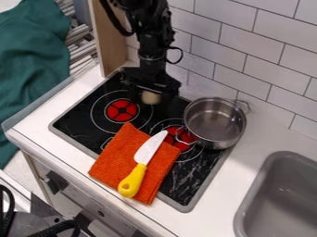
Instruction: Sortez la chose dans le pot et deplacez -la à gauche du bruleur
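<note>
Pincer [150, 88]: low over the back of the glass cooktop [71, 122]; clamped or apart, impossible to tell. Cream rounded item [150, 97]: directly at the pincer, outside the two-handled pot [213, 124], presumably for setting down left of the burner. Pot: upright, mouth upward, open to reach from above. Yellow-handled knife [150, 148]: flat on orange cloth [117, 150], perhaps against sliding.

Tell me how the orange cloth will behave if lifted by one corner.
The orange cloth looks soft and thin, so it would probably sag. The knife lying on it would likely slide off as the cloth tilts.
</note>
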